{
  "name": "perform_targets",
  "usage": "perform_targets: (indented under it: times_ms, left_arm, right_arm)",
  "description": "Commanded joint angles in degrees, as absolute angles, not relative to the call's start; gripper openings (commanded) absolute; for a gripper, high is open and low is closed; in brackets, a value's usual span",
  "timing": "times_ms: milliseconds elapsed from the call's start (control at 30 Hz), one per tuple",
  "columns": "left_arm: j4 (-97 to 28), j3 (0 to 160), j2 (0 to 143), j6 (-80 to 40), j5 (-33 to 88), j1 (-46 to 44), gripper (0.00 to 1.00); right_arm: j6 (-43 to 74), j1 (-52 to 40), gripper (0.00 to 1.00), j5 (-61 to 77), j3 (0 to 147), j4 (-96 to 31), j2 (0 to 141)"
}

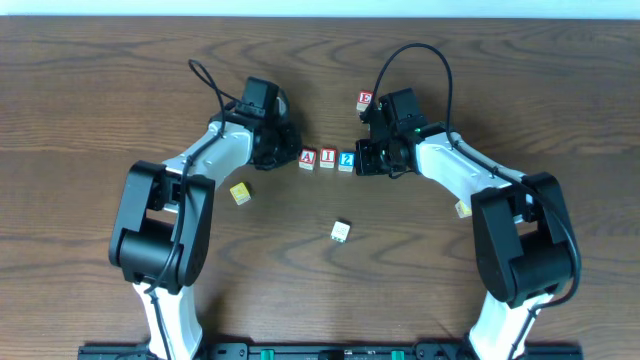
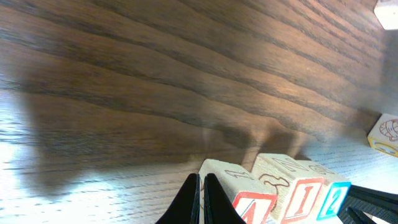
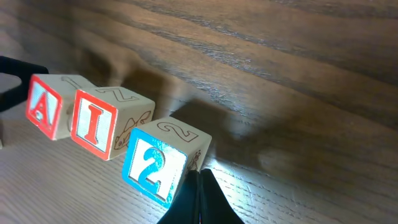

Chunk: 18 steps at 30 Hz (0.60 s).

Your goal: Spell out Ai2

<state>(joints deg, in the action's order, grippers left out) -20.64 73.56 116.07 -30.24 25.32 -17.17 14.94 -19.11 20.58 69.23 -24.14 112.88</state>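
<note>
Three wooden blocks stand in a row at the table's middle: a red A block (image 1: 308, 158), a red I block (image 1: 327, 158) and a blue 2 block (image 1: 346, 160). My left gripper (image 1: 287, 153) is shut and empty, its tips touching the A block's left side (image 2: 249, 202). My right gripper (image 1: 364, 160) is shut and empty, its tips against the 2 block's right side (image 3: 158, 165). The I block shows in the left wrist view (image 2: 301, 193) and the right wrist view (image 3: 99, 124), and the A block in the right wrist view (image 3: 45, 106).
A red-lettered block (image 1: 365, 100) lies behind the right gripper. A yellow block (image 1: 240, 193) lies left of centre, a white block (image 1: 341, 231) lies in front of the row, and a small block (image 1: 462, 208) sits by the right arm.
</note>
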Motion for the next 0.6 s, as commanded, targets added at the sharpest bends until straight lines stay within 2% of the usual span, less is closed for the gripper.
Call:
perform_targets:
  times_ms: [0, 567]
  left_arm:
    - [-20.4, 73.1, 116.9, -30.9, 25.4, -18.1, 0.06]
    - [-20.3, 73.1, 116.9, -33.5, 25.3, -18.9, 0.06]
  right_arm:
    - [15.9, -19.0, 0.01, 21.5, 69.3, -23.9, 113.3]
    - [15.9, -20.6, 0.01, 21.5, 69.3, -23.6, 113.3]
